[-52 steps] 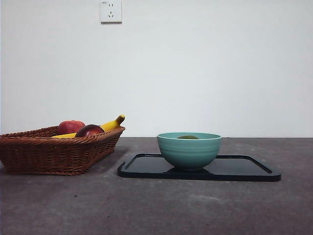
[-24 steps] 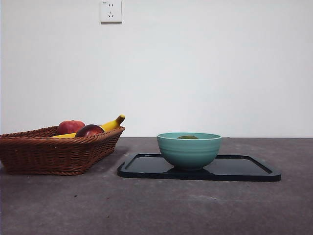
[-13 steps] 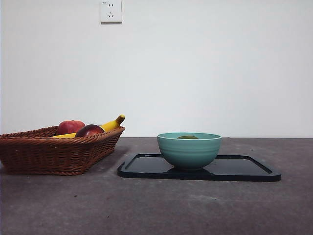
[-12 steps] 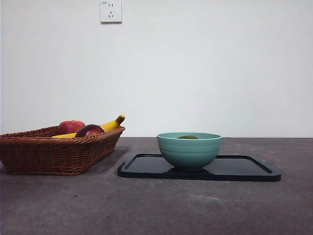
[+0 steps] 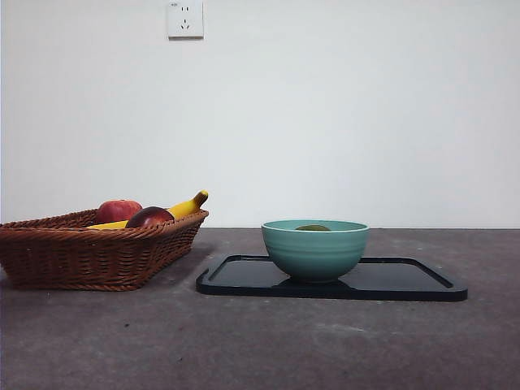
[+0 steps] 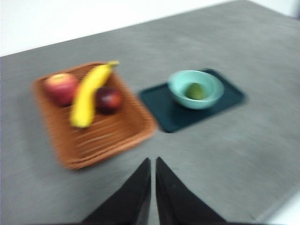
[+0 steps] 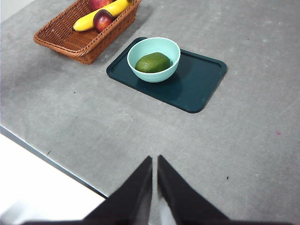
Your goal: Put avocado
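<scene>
Now nothing is shifting from earlier: dull green avocado [image 7: 153, 62] is resting inside the pale green ceramic bowl [image 7: 153, 59] on the dark tray [image 7: 201, 79]. My left claw [image 6: 153, 165] and right claw [image 7: 154, 162] are hanging pinched together, empty, well back; placement looks finished.

Dark-green avocado [image 7: 153, 62]; pale teal bowl [image 7: 153, 59]; black tray [image 7: 197, 79]; brown wicker basket [image 7: 70, 41]; yellow banana [image 7: 101, 15].
</scene>
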### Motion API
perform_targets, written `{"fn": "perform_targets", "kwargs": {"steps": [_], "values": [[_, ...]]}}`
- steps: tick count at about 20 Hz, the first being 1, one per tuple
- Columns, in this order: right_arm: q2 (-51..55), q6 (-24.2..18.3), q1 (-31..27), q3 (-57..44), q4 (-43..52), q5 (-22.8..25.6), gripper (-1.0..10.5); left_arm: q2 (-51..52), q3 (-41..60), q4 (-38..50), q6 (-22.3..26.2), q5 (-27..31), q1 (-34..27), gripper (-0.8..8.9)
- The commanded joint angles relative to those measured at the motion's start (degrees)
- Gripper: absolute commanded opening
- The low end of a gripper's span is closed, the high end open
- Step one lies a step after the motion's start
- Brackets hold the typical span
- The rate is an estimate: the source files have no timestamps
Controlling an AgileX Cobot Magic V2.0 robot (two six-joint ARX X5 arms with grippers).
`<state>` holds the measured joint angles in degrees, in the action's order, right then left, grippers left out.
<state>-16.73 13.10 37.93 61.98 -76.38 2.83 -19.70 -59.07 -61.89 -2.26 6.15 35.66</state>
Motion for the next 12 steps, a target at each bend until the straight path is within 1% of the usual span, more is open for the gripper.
{"fn": "perform_targets", "kwargs": {"steps": [1, 3, 5, 7, 9, 12], "values": [[-0.24, 0.35, 0.46, 0.37, 0.96, 0.17, 0.1, -0.09, -0.33, 0.59, -0.13, 0.26, -8.57, 0.15], [-0.24, 0.35, 0.46, 0.37, 0.94, 0.17, 0.1, -0.09, -0.31, 0.52, -0.09, 0.26, -16.09, 0.15], [-0.24, 0.35, 0.46, 0.37, 0.94, 0.17, 0.1, -0.09, 0.31, 1.73, 1.25, 0.28, -22.49, 0.15], [-0.24, 0.35, 0.46, 0.37, 0.96, 0.17, 0.1, -0.07, 3.23, 6.54, 3.28, 0.26, -27.28, 0.15], [-0.24, 0.35, 0.46, 0.37, 0.94, 0.17, 0.1, -0.07, 8.57, 14.56, 3.72, 0.24, -30.77, 0.15], [-0.24, 0.35, 0.46, 0.37, 0.94, 0.17, 0.1, -0.07, 16.92, 24.59, 2.21, -1.33, -32.74, 0.15]]}}
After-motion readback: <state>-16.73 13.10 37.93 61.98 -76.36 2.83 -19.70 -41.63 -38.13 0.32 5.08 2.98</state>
